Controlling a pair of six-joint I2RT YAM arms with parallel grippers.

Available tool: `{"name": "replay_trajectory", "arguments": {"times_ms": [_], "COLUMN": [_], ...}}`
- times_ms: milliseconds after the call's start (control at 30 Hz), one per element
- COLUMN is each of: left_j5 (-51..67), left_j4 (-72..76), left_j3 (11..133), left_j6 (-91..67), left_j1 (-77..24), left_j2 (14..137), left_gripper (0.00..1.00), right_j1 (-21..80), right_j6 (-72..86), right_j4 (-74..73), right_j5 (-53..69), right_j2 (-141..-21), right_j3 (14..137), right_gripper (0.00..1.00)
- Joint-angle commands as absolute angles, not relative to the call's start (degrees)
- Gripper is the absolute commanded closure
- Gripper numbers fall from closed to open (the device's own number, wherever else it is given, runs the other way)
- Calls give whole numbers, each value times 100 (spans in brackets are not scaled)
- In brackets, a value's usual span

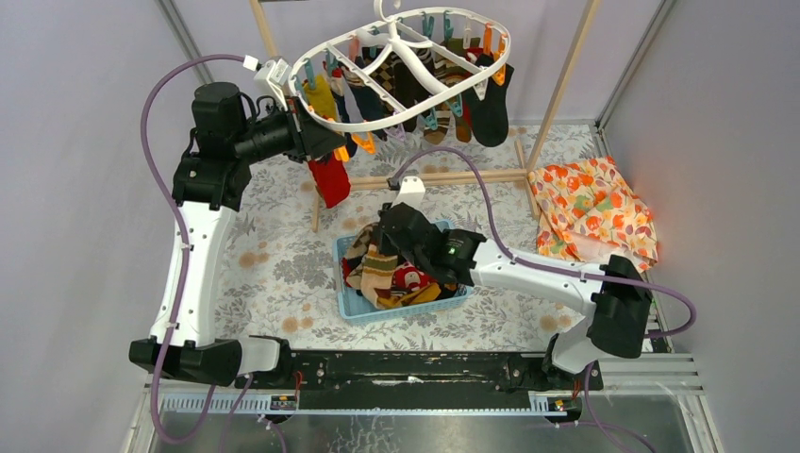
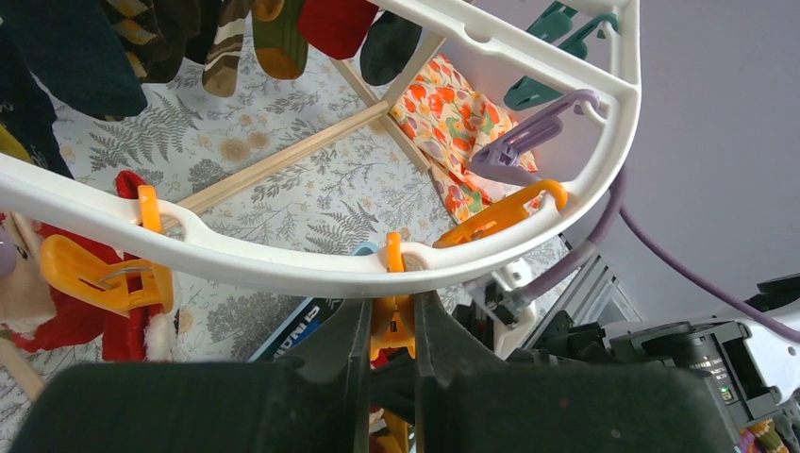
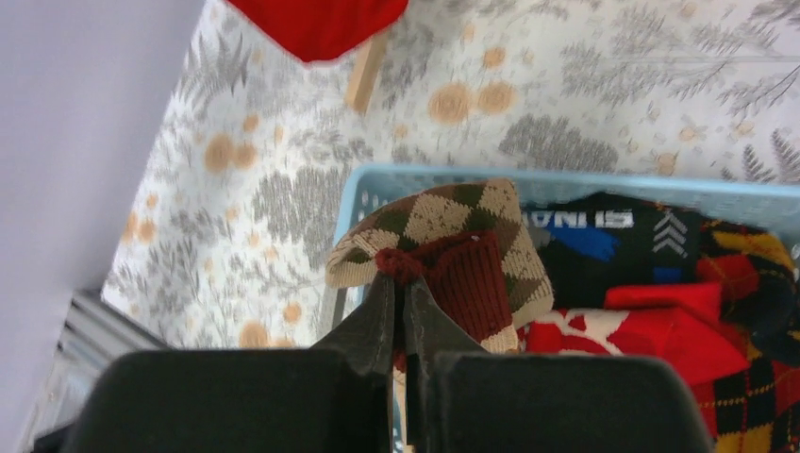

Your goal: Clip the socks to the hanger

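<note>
1. Socks [image 1: 404, 276] are lying heaped in the blue basket [image 1: 351, 307] on the tabletop; others are hanging on the hanger [image 2: 283, 269].
2. Right tool [image 3: 396, 291] is pinching a dark red sock fold [image 3: 400, 264].
3. Left tool [image 2: 391, 307] is squeezing an orange clip [image 2: 389, 332] at the rim.
4. Judged next: releasing the sock back into the basket.

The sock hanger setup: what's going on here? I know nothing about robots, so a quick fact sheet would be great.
Hanger: white oval rack, several socks hanging from it
Left gripper: closed on an orange clip under the rack's rim
Right gripper: pinching an argyle sock by its dark red cuff
Basket: light blue, holds more loose socks
</note>
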State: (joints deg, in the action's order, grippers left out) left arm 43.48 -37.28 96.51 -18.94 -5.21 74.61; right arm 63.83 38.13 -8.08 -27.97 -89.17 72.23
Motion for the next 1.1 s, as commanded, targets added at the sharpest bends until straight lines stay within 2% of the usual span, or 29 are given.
{"name": "replay_trajectory", "arguments": {"times_ms": [0, 100, 267, 367, 567, 800, 1000, 1067], "left_j5": [4390, 4407, 4430, 4404, 4407, 4428, 4439, 4431], "left_j4": [-3674, -3672, -3667, -3674, -3673, -3600, -3590, -3595], "left_j3": [9590, 9572, 9565, 9565, 9532, 9447, 9448, 9448], "left_j6": [-1767, -1796, -1837, -1828, -1810, -1826, -1822, -1819], "left_j1": [-518, -518, -514, -514, -518, -512, -518, -516], "left_j2": [7278, 7294, 7325, 7304, 7312, 7318, 7322, 7316], "left_gripper": [95, 95, 95, 95, 95, 95, 95, 95], "right_j1": [6357, 6323, 6196, 6007, 5936, 5950, 6100, 6140], "right_j6": [3584, 3552, 3423, 3486, 3557, 3886, 4036, 4076], "right_j4": [-1094, -888, -374, -398, -590, -923, -1187, -1270], "right_j5": [-1842, -1480, -1242, -1184, -1313, -1687, -1988, -2059], "right_j2": [-8652, -8557, -8570, -8636, -8604, -8422, -8488, -8507], "right_j3": [6835, 6361, 6110, 6212, 6284, 6166, 6307, 6378], "right_gripper": [97, 88, 58, 52, 49, 50, 63, 72]}}
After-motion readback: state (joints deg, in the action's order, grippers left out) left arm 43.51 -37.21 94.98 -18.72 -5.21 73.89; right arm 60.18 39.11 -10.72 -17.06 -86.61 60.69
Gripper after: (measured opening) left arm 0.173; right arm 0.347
